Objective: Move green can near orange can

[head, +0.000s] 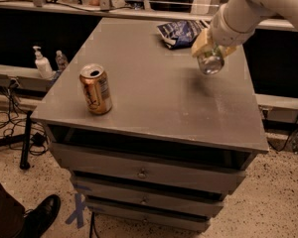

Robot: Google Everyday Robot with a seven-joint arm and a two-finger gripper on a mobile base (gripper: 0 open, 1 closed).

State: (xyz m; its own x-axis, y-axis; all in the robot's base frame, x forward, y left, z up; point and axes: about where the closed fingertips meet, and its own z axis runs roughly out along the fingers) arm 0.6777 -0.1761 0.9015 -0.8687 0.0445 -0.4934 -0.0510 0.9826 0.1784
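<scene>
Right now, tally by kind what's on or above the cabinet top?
Cans: 2. The orange can stands left front on the cabinet top; the green can is held tilted in the hand over the right rear.
Snack bags: 1. The blue bag lies at the back.
Total: 3

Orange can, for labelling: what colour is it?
The orange can is orange-gold with white panel, camera view; gripper holds green can far right.
</scene>
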